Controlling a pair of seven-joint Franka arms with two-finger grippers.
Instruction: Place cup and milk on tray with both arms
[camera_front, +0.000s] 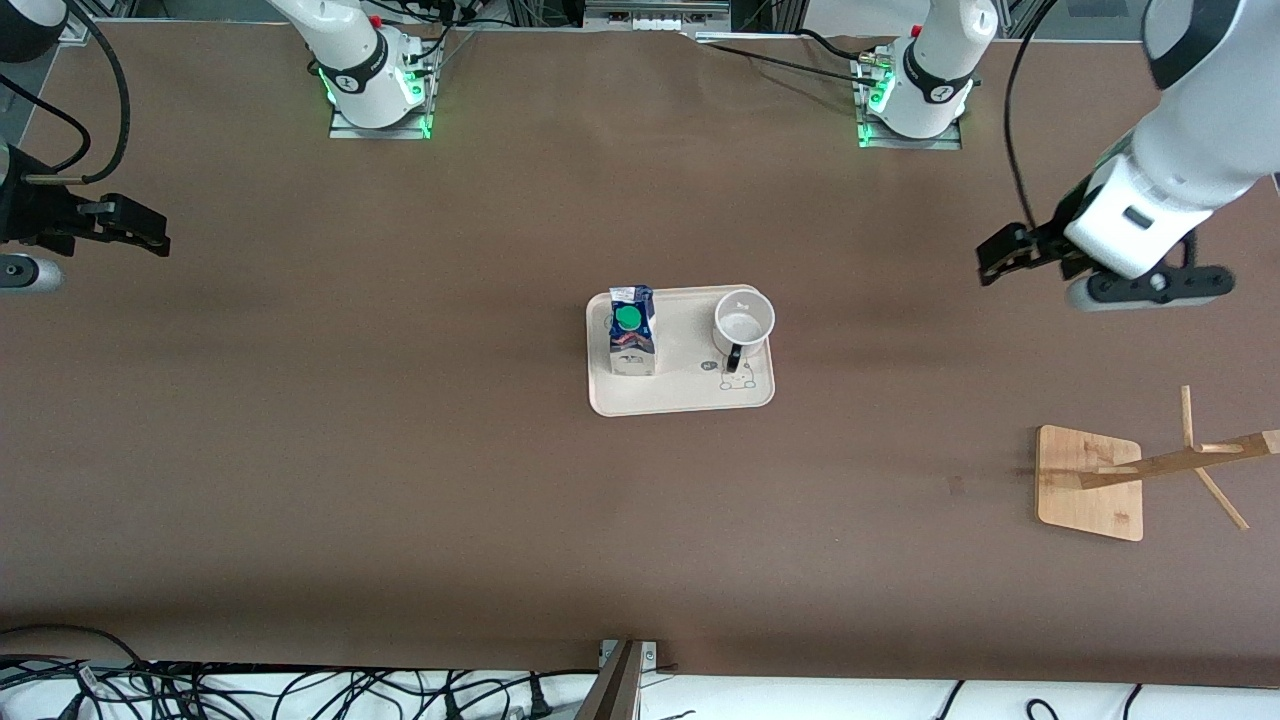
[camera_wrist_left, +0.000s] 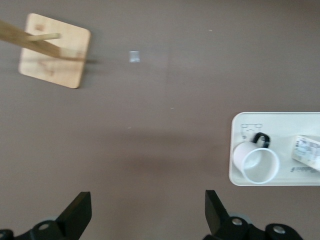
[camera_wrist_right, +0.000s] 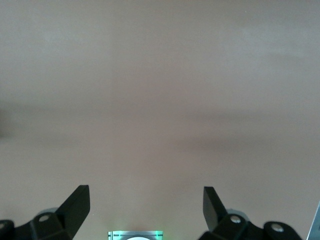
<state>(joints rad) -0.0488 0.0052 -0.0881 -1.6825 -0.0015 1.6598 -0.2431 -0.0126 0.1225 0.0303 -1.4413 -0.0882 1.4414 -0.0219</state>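
Observation:
The cream-pink tray lies at the middle of the table. The milk carton, green cap up, stands on the tray's end toward the right arm. The white cup stands upright on the end toward the left arm, its black handle toward the front camera. My left gripper is open and empty, up over bare table toward the left arm's end. Its wrist view shows the open gripper, the tray, the cup and the milk. My right gripper is open and empty over bare table at the right arm's end; its wrist view shows it over bare table only.
A square wooden stand base with a slanting pegged post sits toward the left arm's end, nearer the front camera than the tray; it also shows in the left wrist view. Cables lie along the table's front edge.

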